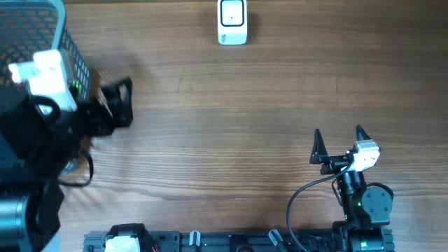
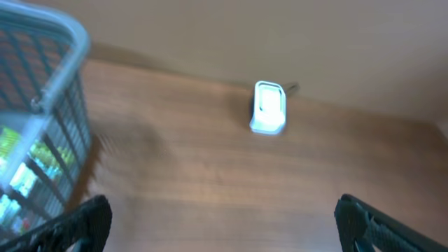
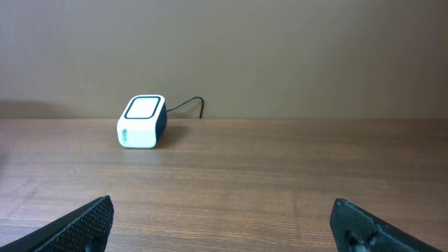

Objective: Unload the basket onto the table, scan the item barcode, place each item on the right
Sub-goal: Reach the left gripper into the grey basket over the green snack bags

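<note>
A white barcode scanner stands at the table's far edge, also seen in the left wrist view as the scanner and in the right wrist view as the scanner with its cable behind it. Items with green and white packaging show through the mesh of a grey wire basket at the left; I cannot make out a barcode. My left gripper is open and empty just right of the basket. My right gripper is open and empty near the front right.
The wooden table stretches between the two arms. A black cable loops beside the right arm's base. A plain wall rises behind the scanner.
</note>
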### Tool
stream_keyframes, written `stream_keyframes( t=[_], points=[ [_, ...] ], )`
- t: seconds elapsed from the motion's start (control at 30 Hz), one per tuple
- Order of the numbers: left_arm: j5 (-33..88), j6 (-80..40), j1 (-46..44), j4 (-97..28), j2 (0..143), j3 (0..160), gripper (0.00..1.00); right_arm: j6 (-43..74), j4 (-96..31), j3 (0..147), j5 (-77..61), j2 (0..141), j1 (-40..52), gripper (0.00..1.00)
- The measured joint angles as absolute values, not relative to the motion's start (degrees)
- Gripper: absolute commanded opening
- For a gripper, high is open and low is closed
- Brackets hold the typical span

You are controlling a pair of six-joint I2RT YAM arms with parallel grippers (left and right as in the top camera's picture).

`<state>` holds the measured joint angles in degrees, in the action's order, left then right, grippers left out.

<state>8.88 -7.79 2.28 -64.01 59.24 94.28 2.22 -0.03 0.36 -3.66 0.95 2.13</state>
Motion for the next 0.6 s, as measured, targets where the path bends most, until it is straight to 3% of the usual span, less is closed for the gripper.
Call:
stream_keyframes(
  t=[0.17, 0.5, 0.6],
  points=[
    [1.04, -9.80, 5.56, -60.47, 64.36, 95.39, 1.00, 2.22, -0.05, 0.36, -3.66, 0.95, 2.13, 1.00],
    [-3.11, -14.57, 31.00, -54.96, 79.85, 97.21, 1.00, 2.22, -0.03, 0.36, -3.66, 0.95, 2.13, 1.00],
    [-3.20, -16.32, 36.36, -54.72, 84.97, 97.41, 0.92, 2.22, -0.03, 0.36, -3.66, 0.95, 2.13, 1.00]
  ],
)
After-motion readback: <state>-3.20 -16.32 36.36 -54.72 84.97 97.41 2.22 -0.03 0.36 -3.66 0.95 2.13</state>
